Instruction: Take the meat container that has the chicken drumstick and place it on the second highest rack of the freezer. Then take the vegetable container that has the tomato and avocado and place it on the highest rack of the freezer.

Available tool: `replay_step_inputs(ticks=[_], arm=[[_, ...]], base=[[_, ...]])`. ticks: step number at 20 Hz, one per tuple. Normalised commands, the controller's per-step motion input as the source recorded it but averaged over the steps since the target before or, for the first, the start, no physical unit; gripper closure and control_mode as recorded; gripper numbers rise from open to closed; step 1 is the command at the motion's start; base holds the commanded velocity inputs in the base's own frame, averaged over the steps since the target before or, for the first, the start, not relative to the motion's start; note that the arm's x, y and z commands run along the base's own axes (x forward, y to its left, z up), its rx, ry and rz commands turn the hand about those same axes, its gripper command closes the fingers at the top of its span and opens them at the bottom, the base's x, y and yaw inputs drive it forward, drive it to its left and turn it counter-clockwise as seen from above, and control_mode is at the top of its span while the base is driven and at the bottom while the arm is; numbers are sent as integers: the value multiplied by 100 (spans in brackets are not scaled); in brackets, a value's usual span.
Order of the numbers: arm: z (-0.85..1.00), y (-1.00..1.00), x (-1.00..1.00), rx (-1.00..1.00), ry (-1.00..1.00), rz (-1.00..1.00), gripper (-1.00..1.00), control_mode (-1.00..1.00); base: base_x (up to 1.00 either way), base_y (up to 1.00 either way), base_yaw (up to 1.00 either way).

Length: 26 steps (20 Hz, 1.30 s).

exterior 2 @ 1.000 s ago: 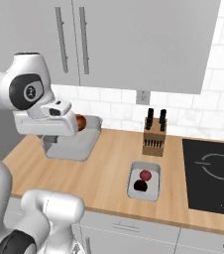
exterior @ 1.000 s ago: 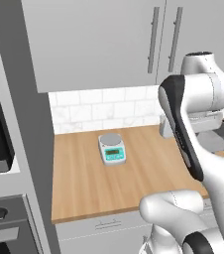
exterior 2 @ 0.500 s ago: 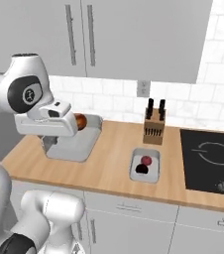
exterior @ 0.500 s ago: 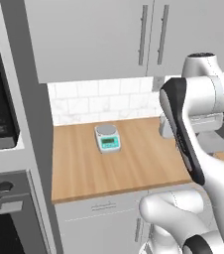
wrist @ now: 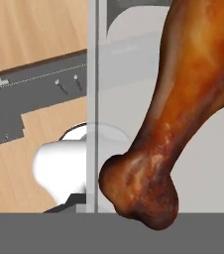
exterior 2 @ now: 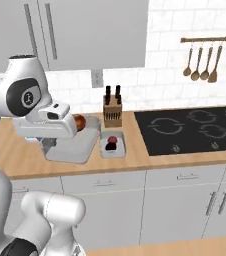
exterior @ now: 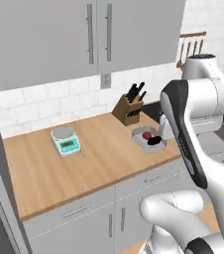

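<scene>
The gripper, hidden behind the arm's white wrist in the right base view, is fully closed on the rim of the meat container [exterior 2: 74, 147], a light-grey tray held lifted in front of the counter [exterior 2: 135, 157] edge. In the hand view the tray's thin wall [wrist: 93, 99] runs straight up the frame, and the chicken drumstick [wrist: 183, 104] lies inside it, glossy and reddish-brown, its knobby end close to the camera. In the right base view the drumstick [exterior 2: 80, 122] shows at the far end of the tray, just behind the wrist. Taking the knife block [exterior 2: 113, 113] as landmark: the vegetable container [exterior 2: 113, 146] sits on the counter just in front of it, with the dark-red tomato [exterior 2: 113, 140] inside and a darker item beside it; the held tray is to its left; the black cooktop [exterior 2: 195, 129] lies to its right.
</scene>
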Motion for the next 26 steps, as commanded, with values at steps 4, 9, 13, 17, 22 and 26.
replay_step_inputs(ticks=[4, 9, 13, 17, 22, 26], arm=[[0, 0, 0, 0, 0, 0, 100, 100], [0, 0, 0, 0, 0, 0, 100, 100], [0, 0, 0, 0, 0, 0, 100, 100], [0, 0, 0, 0, 0, 0, 100, 100], [0, 0, 0, 0, 0, 0, 100, 100], [0, 0, 0, 0, 0, 0, 100, 100]], base=[[0, 0, -79], [0, 0, -85], [0, 0, -86], [0, 0, -80], [0, 0, -76], [0, 0, -74]])
